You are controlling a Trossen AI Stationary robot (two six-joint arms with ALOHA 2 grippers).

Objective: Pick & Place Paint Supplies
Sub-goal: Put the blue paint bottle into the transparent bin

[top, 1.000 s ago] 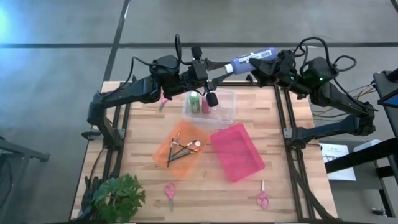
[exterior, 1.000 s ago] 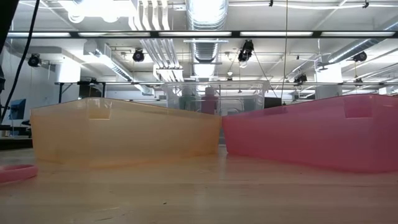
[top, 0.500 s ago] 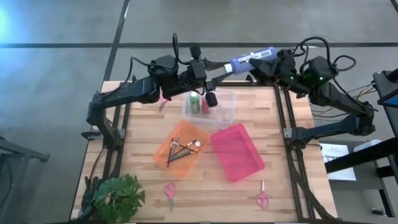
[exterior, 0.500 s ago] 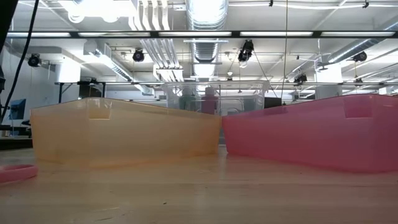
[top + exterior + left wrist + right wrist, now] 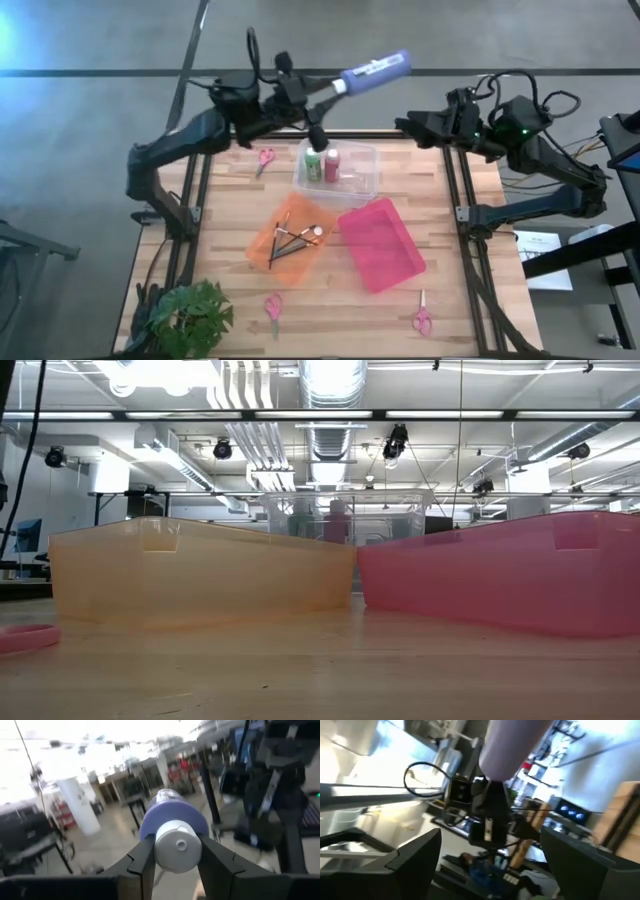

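Observation:
In the high view my left gripper (image 5: 333, 88) is raised above the table's far edge and shut on the blue paint bottle (image 5: 376, 71), which sticks out toward the right arm. My right gripper (image 5: 408, 125) is open and holds nothing, by the far right corner; its wrist view looks between its fingers (image 5: 415, 862) at the bottle (image 5: 512, 745). The green bottle (image 5: 314, 164) and the pink-red bottle (image 5: 331, 163) stand in the clear bin (image 5: 362, 175). Several brushes (image 5: 290, 238) lie in the orange bin (image 5: 262, 250). My left gripper pinches the blue bottle at its white-capped end (image 5: 177, 847) between the two fingers (image 5: 142, 865). The cap faces back toward the wrist, and the blue body (image 5: 172, 815) runs on past the fingers in line with them. The bottle is lifted clear, roughly level.
A pink bin (image 5: 381, 243) lies right of the orange bin. One pair of pink scissors (image 5: 265, 157) lies near the far left, two more (image 5: 272, 305) (image 5: 422, 318) near the front edge. A potted plant (image 5: 190, 315) fills the near left corner. The low view shows bin walls (image 5: 200, 575), a pink scissors handle, the table top and the ceiling.
Earlier the bottle spanned between both grippers above the far edge. The right gripper has come off it and stayed near the same place. The left gripper has swung toward the table's left and beyond the far edge, carrying the bottle with it.

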